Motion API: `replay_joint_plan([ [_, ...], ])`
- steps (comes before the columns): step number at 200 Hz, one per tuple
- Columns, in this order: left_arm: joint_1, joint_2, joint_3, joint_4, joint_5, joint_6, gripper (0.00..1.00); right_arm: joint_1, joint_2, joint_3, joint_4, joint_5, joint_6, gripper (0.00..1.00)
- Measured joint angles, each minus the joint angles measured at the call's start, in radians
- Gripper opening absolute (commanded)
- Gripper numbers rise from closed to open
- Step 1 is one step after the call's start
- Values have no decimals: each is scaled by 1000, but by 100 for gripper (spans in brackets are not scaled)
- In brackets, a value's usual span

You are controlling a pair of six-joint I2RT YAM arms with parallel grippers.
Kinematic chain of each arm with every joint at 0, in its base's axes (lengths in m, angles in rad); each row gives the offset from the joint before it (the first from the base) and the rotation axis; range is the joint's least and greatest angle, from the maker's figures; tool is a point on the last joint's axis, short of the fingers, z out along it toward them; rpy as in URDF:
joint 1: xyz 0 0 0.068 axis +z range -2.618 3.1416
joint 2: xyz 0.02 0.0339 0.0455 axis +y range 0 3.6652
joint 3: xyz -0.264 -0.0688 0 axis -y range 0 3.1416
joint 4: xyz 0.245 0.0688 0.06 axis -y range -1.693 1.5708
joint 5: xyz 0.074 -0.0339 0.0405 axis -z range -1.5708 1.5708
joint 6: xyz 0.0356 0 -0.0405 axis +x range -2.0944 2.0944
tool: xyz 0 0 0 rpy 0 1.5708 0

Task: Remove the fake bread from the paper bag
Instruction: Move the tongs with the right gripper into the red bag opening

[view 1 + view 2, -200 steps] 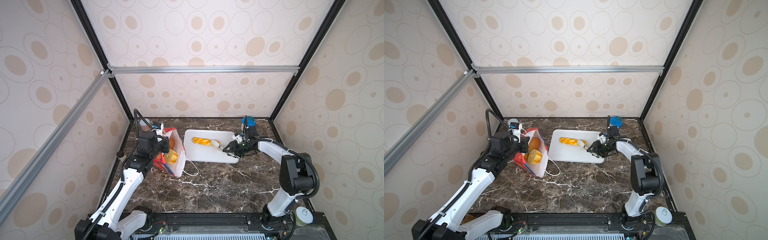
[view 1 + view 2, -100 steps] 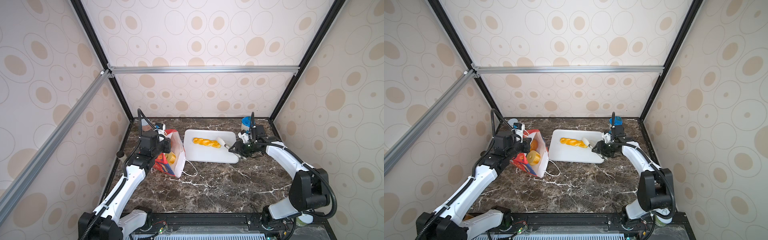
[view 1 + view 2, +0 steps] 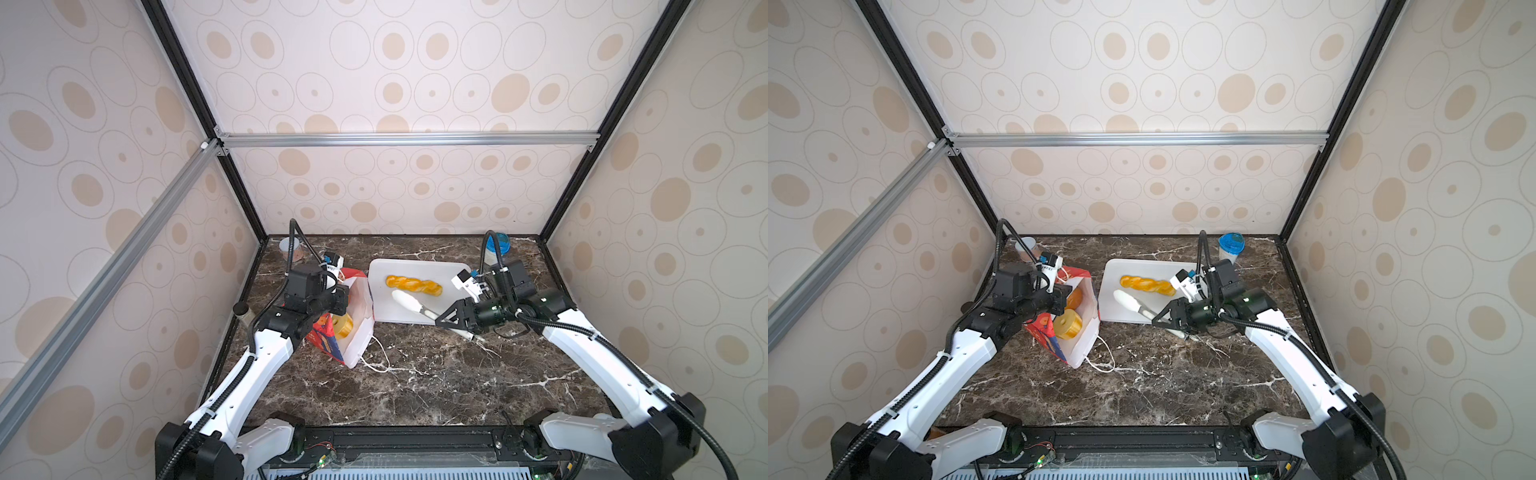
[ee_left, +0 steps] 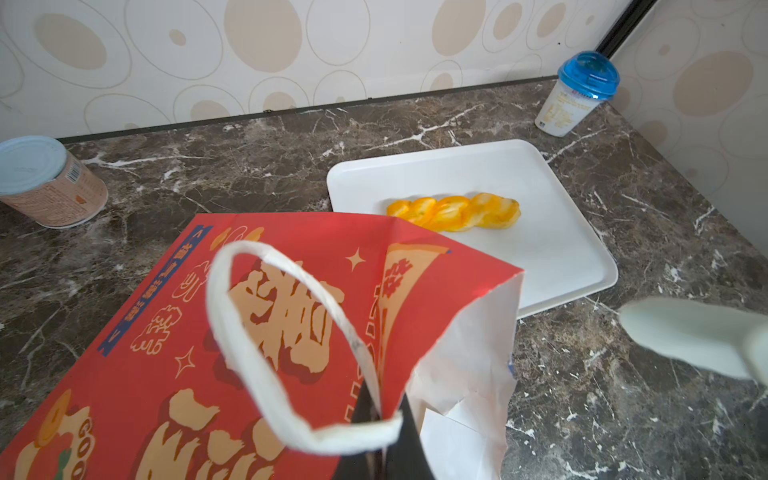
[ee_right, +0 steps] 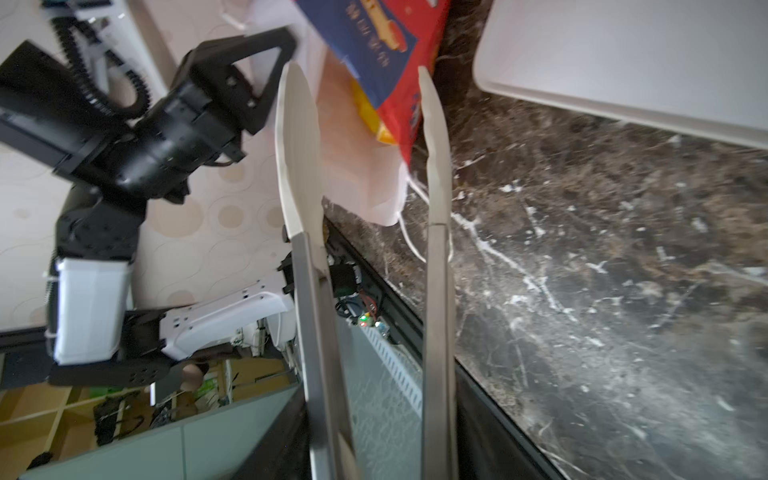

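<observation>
Your left hand (image 4: 382, 415) is closed on the upper rim of the paper bag (image 3: 360, 320), and it pinches one white string handle (image 4: 266, 374) together with the paper. The bag leans at the left side of the desk (image 3: 415, 382), just beside the left edge of the white tray (image 3: 399, 266). Its mouth is open, so both top views look down into the white inside.

Two pieces of the fake bread are in the bag: a yellow ring (image 3: 1068, 323) and, behind it, an orange round piece (image 3: 1075, 297). I cannot tell if more pieces lie under them. The twisted braid (image 3: 413, 285) lies alone on the tray, in its far half, apart from the bag.

Your right hand (image 3: 451, 320) grips a pair of tongs (image 3: 408, 302) at the metal part. The two arms of the tongs stand apart and there is nothing between them. In both top views one white tip is over the near part of the tray, close to the braid but not touching it. The rear end of the tongs is over the desk by the near edge of the tray. In the right wrist view the tips point toward the bag.

The second string handle (image 3: 376, 365) lies loose on the desk in front of the bag. A cup with a blue lid (image 3: 498, 247) stands at the far right corner and a can (image 4: 45, 183) at the far left.
</observation>
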Motion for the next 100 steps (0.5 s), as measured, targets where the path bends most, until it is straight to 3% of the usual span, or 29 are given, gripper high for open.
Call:
replay_joint_plan([
  [45, -34, 1, -16, 1, -24, -1, 0, 186, -55, -83, 113, -22, 180, 50],
  [71, -48, 6, -17, 11, -35, -2, 0, 267, 34, -108, 203, -23, 251, 50],
  [100, -60, 11, -19, 16, -45, -2, 0, 282, 164, -108, 306, -11, 292, 50],
])
